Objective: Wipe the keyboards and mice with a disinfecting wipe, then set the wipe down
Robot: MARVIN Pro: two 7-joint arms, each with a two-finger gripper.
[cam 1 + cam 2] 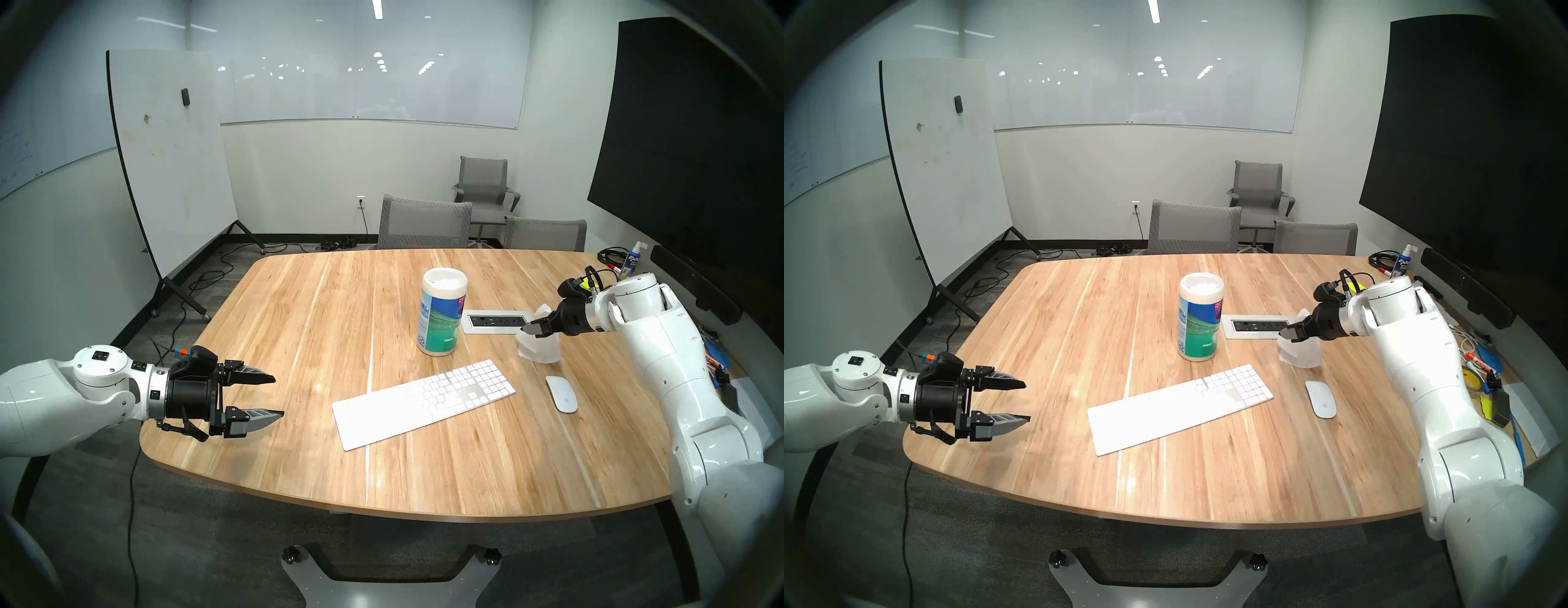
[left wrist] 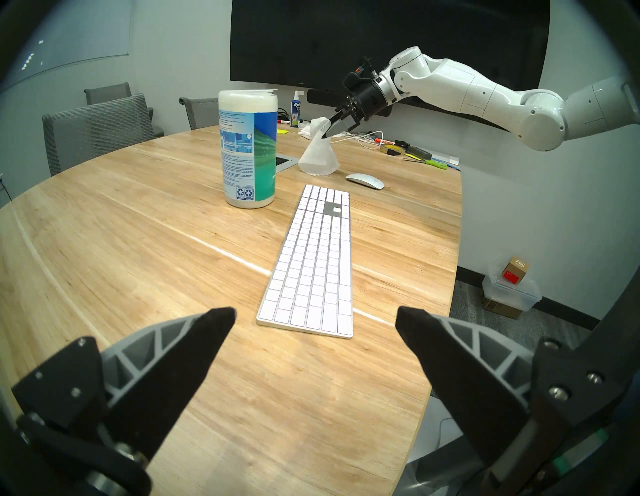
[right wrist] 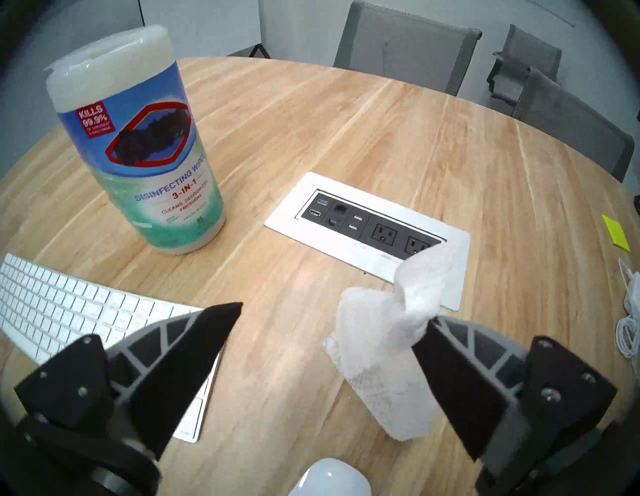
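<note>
The slim white keyboard point(image 1: 424, 403) lies at an angle in the middle of the wooden table point(image 1: 297, 339), and the white oval mouse point(image 1: 561, 393) sits just to its right. Behind the mouse, my right gripper point(image 3: 336, 311) hovers above the table with its jaws wide apart. The white wipe point(image 3: 381, 346) clings to the tip of one finger and drapes down, its lower end resting on the wood. Over the table's near left corner, my left gripper point(image 2: 315, 311) is open and empty, pointing along the keyboard point(image 2: 311, 263).
A tall canister of disinfecting wipes point(image 1: 442, 312) stands behind the keyboard. A white outlet panel point(image 1: 496, 321) is set into the table beside it. Cables, markers and a spray bottle point(image 1: 632, 263) clutter the far right edge. Grey chairs point(image 1: 424, 223) line the far side.
</note>
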